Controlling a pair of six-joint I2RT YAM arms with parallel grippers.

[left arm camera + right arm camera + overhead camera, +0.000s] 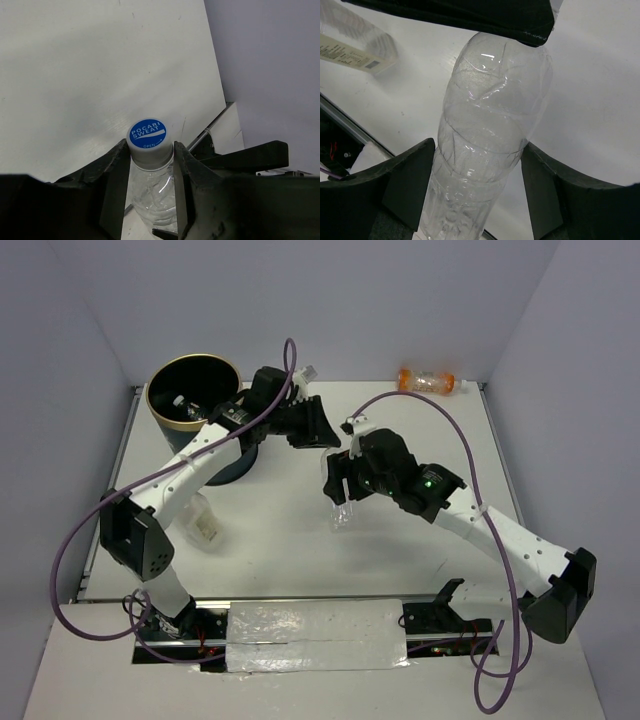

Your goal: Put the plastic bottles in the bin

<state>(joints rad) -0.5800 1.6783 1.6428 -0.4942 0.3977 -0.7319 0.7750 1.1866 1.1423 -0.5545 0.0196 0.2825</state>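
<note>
A long clear bottle (344, 514) hangs above the middle of the table, held at both ends. My left gripper (330, 435) is shut on its neck just under the blue-and-white cap (147, 134). My right gripper (343, 485) is shut on the bottle's body (490, 110), one finger on each side. The dark bin (193, 356) with its tan-gold rim stands at the back left, just behind the left arm, with a small bottle (184, 405) lying inside. An orange-tinted bottle (427, 380) lies at the far back edge. Another clear labelled bottle (205, 525) lies under the left arm.
The left arm (190, 470) reaches diagonally past the bin's near side. The right arm (500, 530) comes in from the right. Purple cables loop over both arms. Walls close off the table at the back and the sides.
</note>
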